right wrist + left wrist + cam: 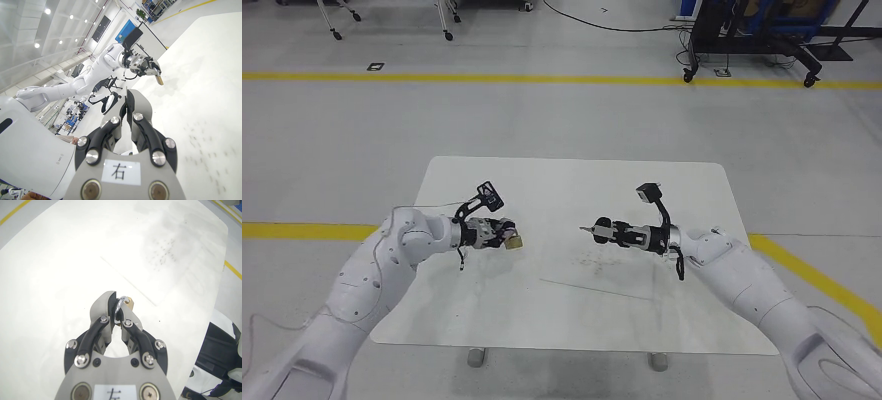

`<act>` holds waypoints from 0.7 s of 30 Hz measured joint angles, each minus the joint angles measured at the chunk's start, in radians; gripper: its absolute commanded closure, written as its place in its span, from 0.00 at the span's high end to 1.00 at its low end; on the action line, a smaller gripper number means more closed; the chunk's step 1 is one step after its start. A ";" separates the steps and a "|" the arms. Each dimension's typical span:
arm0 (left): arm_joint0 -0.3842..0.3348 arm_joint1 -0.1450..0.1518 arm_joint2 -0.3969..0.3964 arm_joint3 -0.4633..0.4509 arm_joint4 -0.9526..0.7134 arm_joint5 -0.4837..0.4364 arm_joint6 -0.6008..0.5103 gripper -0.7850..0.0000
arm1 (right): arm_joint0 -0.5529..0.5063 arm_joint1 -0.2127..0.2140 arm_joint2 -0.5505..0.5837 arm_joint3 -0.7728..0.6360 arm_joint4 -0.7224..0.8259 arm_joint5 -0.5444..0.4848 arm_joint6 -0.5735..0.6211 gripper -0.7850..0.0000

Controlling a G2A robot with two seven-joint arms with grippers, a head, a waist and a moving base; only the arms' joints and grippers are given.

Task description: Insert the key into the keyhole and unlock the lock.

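The left gripper (118,303) has its jaws clamped on the curved chrome shackle of the lock (130,303). The flat brass body juts past the tips, above the smooth white bench (75,256). The right gripper (126,95) has ribbed black jaws pressed together on the thin metal key (126,90). The blade pokes beyond the tips toward the lock, well apart.

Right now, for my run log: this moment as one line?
left gripper: shut on lock | right gripper: shut on key | key and lock apart above table | key not yet inserted
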 measured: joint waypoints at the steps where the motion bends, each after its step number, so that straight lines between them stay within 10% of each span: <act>1: 0.007 0.000 -0.003 0.016 -0.050 -0.041 0.007 0.00 | -0.003 0.000 0.001 -0.004 -0.003 0.002 -0.004 0.00; 5: -0.014 -0.017 0.028 0.132 -0.512 -0.138 -0.085 0.00 | -0.034 -0.005 0.021 -0.040 -0.042 0.029 -0.098 0.00; 11: -0.123 -0.051 0.097 0.251 -1.053 -0.019 -0.422 0.00 | -0.059 -0.029 0.029 -0.051 -0.072 0.054 -0.207 0.00; 21: -0.196 -0.082 0.167 0.338 -1.091 0.131 -0.560 0.00 | -0.058 -0.031 0.029 -0.050 -0.082 0.059 -0.214 0.00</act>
